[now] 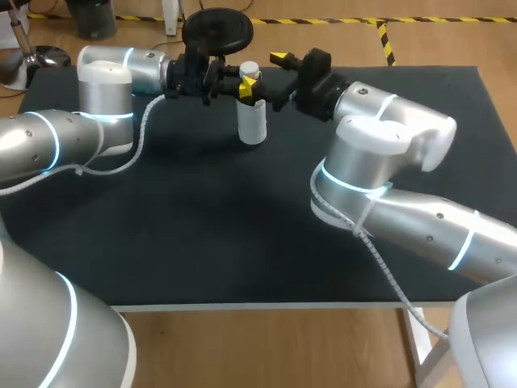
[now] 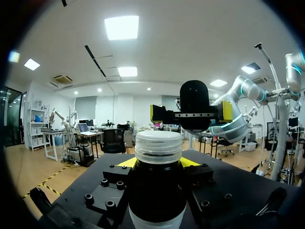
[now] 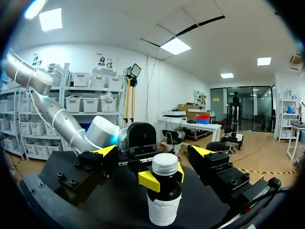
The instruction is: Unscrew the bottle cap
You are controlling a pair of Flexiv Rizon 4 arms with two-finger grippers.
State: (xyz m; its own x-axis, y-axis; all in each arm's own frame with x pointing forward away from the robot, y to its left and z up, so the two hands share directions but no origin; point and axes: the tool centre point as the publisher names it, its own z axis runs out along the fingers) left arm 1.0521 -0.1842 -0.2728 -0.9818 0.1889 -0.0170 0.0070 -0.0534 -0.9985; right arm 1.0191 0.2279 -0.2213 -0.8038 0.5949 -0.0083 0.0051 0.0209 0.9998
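A bottle with a white label, a dark neck and a white ribbed cap stands upright at the back of the table. My left gripper comes in from the left and is shut on the bottle's dark neck just under the cap. The left wrist view shows the bottle and cap between its yellow tips. My right gripper stands wide open to the right of the cap, apart from it. In the right wrist view the cap lies ahead of my right gripper, between its spread fingers.
The bottle stands on a black mat that covers the table. A round black housing sits on my left gripper's wrist, above the table. Both arms stretch in over the mat from the sides.
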